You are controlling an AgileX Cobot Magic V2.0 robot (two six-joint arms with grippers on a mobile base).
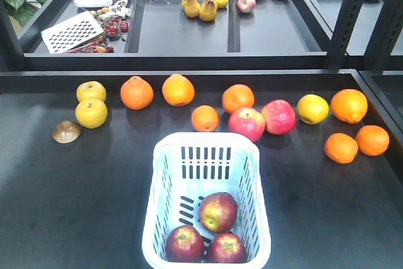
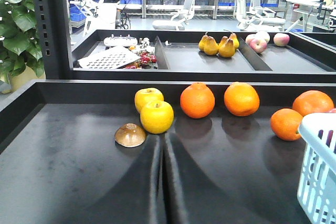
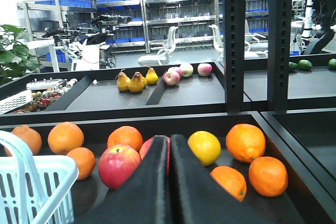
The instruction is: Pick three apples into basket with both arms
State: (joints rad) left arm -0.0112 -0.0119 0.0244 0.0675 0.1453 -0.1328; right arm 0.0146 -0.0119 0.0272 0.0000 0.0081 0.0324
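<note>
Front-facing view shows all three dark red apples [image 1: 208, 231] lying inside the basket [image 1: 165, 174], clustered at its near end on the desk [image 1: 63, 206], so the placing appears complete. Left jaws [image 2: 161, 182] and right jaws [image 3: 169, 182] are each pressed together with nothing between them, seen in the wrist views as two dark fingers meeting along a thin seam. Relative to the jaws, the basket lies between the two arms, to the right of the left one and to the left of the right one, neither clearly nearer; any coming move is judged a retreat clear of the basket rim.
</note>
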